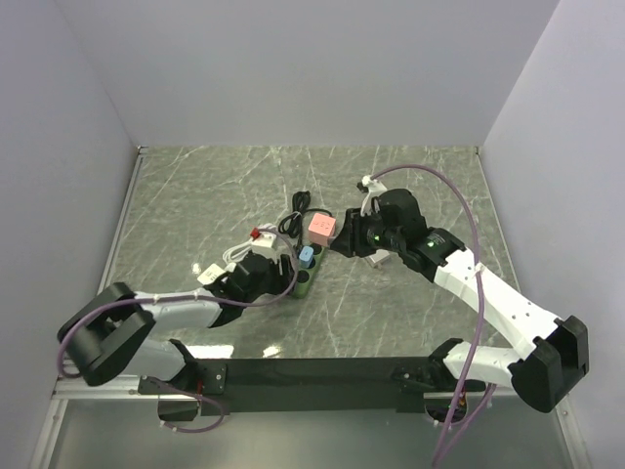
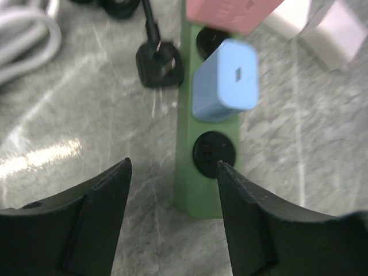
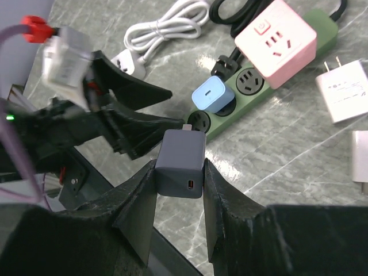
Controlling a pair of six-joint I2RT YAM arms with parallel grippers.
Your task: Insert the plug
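Clamping grey charger (image 3: 180,155) in its jaws, right gripper (image 3: 180,172) is hovering near green power strip (image 2: 185,115); left gripper (image 2: 172,169) jaws gaping over strip's end; white adapter (image 3: 344,86) print unreadable.

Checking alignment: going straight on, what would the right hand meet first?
Probably the empty end socket of the green power strip, reached by the grey charger the right hand holds; the left hand sits close.

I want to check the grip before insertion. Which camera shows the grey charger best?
Right wrist: the grey charger sits clamped in the right gripper, prong toward the green power strip. In the top external view it cannot be made out under the gripper; the left wrist view misses it.
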